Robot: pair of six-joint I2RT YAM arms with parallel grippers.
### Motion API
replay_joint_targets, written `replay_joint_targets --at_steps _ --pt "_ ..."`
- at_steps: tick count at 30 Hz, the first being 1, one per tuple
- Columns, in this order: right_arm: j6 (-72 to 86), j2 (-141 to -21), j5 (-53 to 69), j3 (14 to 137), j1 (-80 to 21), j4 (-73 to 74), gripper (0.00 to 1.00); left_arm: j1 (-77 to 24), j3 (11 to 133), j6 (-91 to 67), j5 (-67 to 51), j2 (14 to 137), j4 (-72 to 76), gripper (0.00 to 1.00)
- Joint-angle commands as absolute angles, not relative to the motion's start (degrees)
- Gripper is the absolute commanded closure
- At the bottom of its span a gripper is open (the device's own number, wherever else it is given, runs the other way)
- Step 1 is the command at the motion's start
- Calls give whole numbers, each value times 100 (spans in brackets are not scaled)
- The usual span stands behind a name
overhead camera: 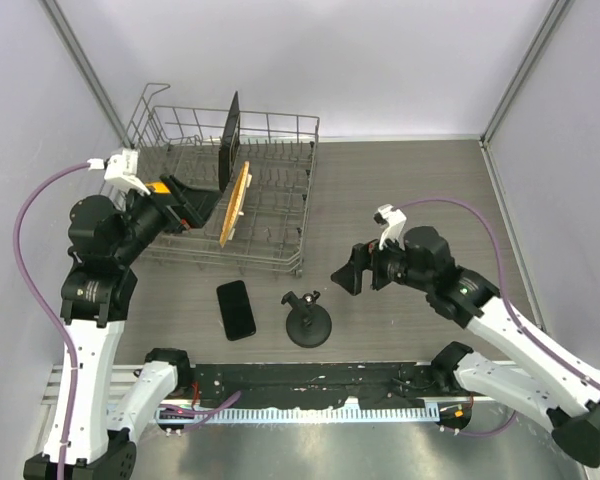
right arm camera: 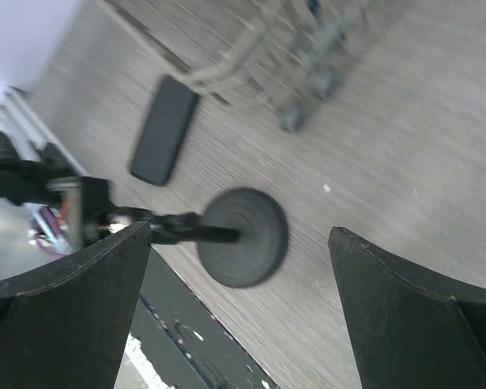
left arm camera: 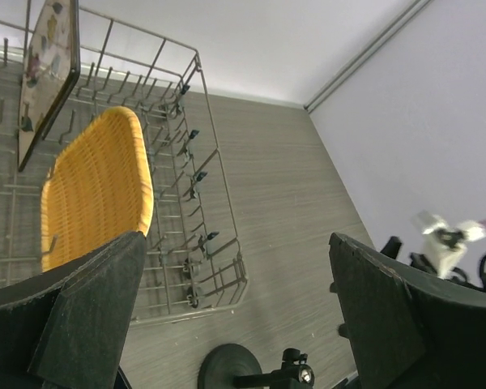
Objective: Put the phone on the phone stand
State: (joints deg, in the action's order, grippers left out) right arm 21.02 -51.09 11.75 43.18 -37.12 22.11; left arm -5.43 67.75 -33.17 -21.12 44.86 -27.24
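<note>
My right hand (overhead camera: 346,276) is spread wide, empty, aimed at the small black disc-based phone stand (overhead camera: 307,322). The thin glossy black phone (overhead camera: 236,309) lies flat beside it, so probably an easy grab.

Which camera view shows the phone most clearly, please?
The top external view: the phone lies flat and whole on the table, just left of the phone stand. The right wrist view shows it too, but blurred, up-left of the stand. The left wrist view misses it.
</note>
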Motion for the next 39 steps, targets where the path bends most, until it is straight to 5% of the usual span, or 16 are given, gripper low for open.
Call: replay_joint_targets --at_steps 1,5,15,21,24,34,39 --pt "2171 -4579 1833 4430 -4041 1292 3 -510 6776 -3445 -2513 4587 -2338 0" --pt "2171 -4790 1339 4553 -5183 1301 3 -501 6689 -3577 -2716 4597 -2154 2" --pt "3444 -5554 -3372 4755 -8257 1486 13 -510 6609 -3551 -2804 4579 -2232 3" --pt "4068 -6231 -4885 5115 -9000 2320 13 -501 6425 -3647 -2874 4561 -2101 3" --pt "4104 -6284 -4948 5150 -9000 2312 14 -510 6503 -3656 -2970 4623 -2188 4" --pt "3815 -6187 -4790 4931 -8991 1688 44 -501 6354 -3691 -3067 4614 -2188 7" --pt "3718 -6363 -4711 5036 -9000 1687 45 -510 6425 -3674 -3199 4641 -2312 8"
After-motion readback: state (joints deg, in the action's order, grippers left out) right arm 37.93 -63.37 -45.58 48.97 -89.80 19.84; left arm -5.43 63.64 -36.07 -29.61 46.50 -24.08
